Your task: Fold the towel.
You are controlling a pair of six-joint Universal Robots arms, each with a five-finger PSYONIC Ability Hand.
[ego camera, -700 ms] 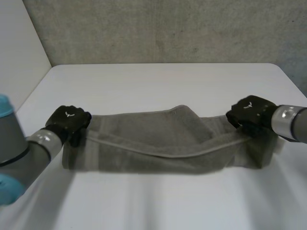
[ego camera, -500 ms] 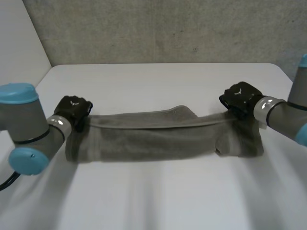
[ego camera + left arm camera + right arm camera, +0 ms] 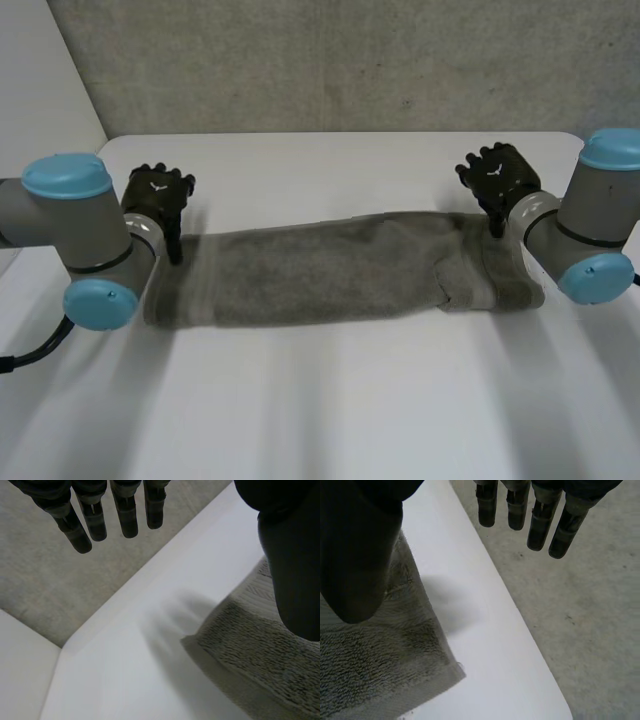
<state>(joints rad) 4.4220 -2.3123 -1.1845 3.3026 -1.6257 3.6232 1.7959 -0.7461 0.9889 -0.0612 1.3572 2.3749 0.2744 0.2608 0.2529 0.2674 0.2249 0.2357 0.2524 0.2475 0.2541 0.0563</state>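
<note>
The grey-brown terry towel (image 3: pixel 340 268) is laid flat across the white bench (image 3: pixel 330 400) as a long doubled strip, running from one arm to the other. The black left robot hand (image 3: pixel 158 195) is held just above the strip's far left corner, fingers (image 3: pixel 125 515) straight and spread, thumb apart, nothing gripped. The black right robot hand (image 3: pixel 495 175) is poised the same way over the far right corner, fingers (image 3: pixel 540 520) likewise straight, nothing pinched. The lengthwise fold is judged done; a shorter fold is probably called for next.

Now the trouble spots. At the right end a loose flap (image 3: pixel 470 285) is seen, its edge not lined up with the layer beneath. If the next fold is made over it, the skew would be locked in and a lump left. With layers stacked, only the upper one could be caught by a shallow pinch, and the strip would be peeled open instead of carried over. The pile looks thick and soft, so a corner could be dragged sideways should fingertips be brought down at an angle. The right corner lies not far from the bench's edge, so an outward pull could send that end over the side. If the two ends are lifted unevenly, the long middle would likely sag and twist.
</note>
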